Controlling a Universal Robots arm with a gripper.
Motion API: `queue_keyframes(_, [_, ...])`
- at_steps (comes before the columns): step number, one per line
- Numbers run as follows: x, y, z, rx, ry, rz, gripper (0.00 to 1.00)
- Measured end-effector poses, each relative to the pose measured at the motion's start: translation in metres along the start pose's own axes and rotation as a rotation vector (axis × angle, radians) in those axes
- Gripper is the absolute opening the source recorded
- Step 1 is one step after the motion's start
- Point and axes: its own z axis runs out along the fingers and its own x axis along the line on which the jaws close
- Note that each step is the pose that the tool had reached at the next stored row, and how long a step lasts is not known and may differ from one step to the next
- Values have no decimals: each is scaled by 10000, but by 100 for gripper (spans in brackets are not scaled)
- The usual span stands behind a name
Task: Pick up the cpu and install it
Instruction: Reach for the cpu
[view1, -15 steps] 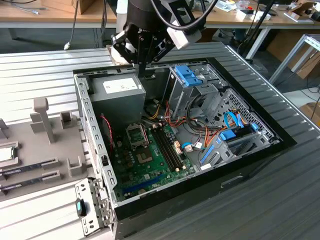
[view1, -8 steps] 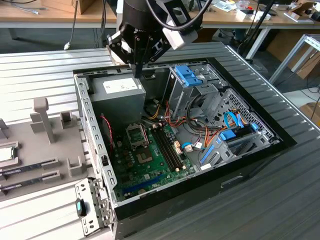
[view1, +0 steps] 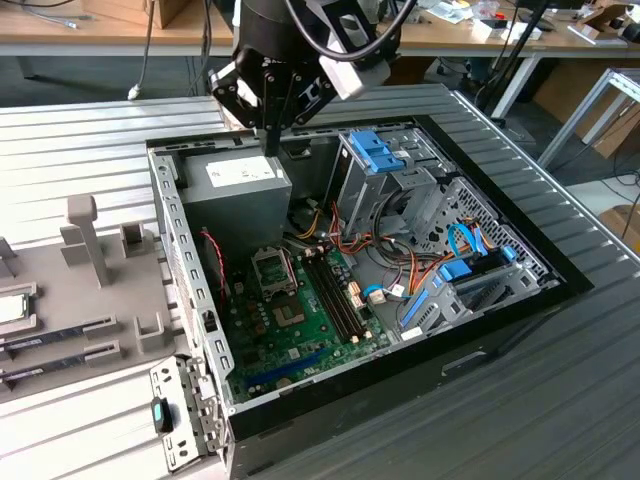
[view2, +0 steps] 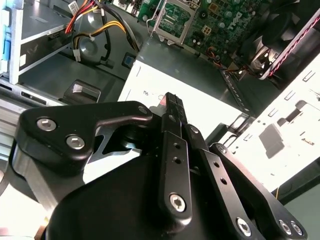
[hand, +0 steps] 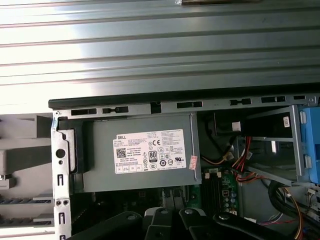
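The cpu (view1: 14, 306), a small silvery square with a green rim, lies on the grey holder (view1: 70, 290) at the exterior view's left edge, outside the computer case. My gripper (view1: 272, 143) hangs far from it, over the grey power supply (view1: 240, 182) in the case's back corner. Its black fingers (view2: 173, 107) are pressed together with nothing between them. The green board (view1: 300, 322) lies on the case floor, with the metal-framed socket (view1: 275, 268) just in front of the power supply. The power supply's white label (hand: 152, 152) shows below the wrist.
Two memory sticks (view1: 55, 342) lie on the grey holder beside upright grey posts (view1: 85, 235). A drive cage with blue clips (view1: 385, 155) and loose coloured cables (view1: 400, 270) crowd the case's far side. The case walls (view1: 175, 250) rise around the board. Ribbed metal tabletop (view1: 90, 130) surrounds the case.
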Motion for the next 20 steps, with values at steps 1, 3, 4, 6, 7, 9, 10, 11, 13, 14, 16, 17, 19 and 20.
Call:
queue_keyframes(1, [10, -1, 0, 1, 0, 0, 11])
queue_keyframes(3, [35, -3, -1, 0, 0, 0, 11])
queue_keyframes(4, [41, -3, -1, 0, 0, 0, 11])
queue_keyframes(6, [54, -4, -1, 0, 0, 0, 11])
queue_keyframes(7, [61, -5, -2, 0, 0, 0, 11])
queue_keyframes(9, [79, -6, -2, 0, 0, 0, 11])
queue_keyframes(10, [85, -6, -2, 0, 0, 1, 11])
queue_keyframes(11, [95, -7, -3, 0, 0, 1, 11])
queue_keyframes(13, [120, -9, -3, 0, 0, 0, 11])
queue_keyframes(14, [127, -10, -3, 0, 0, 0, 11])
queue_keyframes(16, [141, -11, -4, 0, 0, 0, 11])
queue_keyframes(17, [148, -11, -4, 0, 0, 0, 11])
queue_keyframes(19, [163, -12, -4, -1, 0, 0, 11])
queue_keyframes(20, [172, -13, -5, 0, 0, 0, 11])
